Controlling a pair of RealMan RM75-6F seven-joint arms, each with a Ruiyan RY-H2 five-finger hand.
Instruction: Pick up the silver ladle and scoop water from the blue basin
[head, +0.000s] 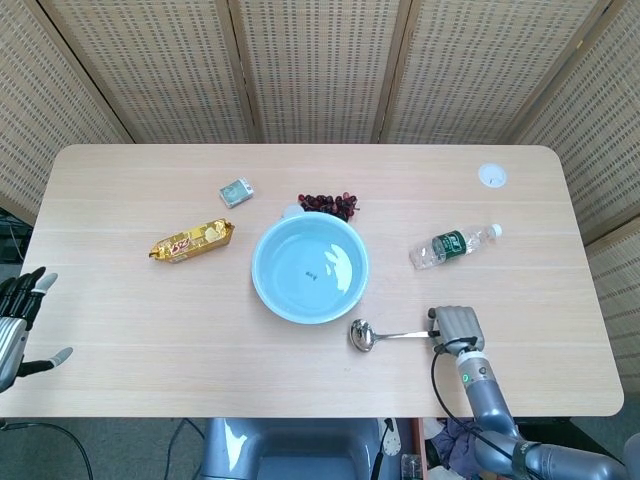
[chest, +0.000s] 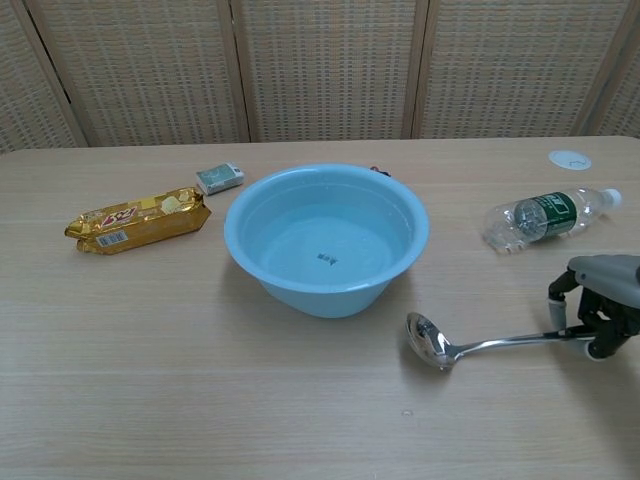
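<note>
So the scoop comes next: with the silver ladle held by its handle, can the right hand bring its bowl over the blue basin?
Probably yes. The right hand grips the silver ladle by its handle end; the blue plastic basin sits just beyond, nothing between.

On the pale wooden tabletop (head: 130, 310), the right hand (head: 457, 327) grips the handle end of the silver metal ladle (head: 385, 335), whose bowl lies just beside the round blue water-filled basin (head: 310, 268). The left hand (head: 20, 325) hovers with fingers spread off the tabletop's left edge.
</note>
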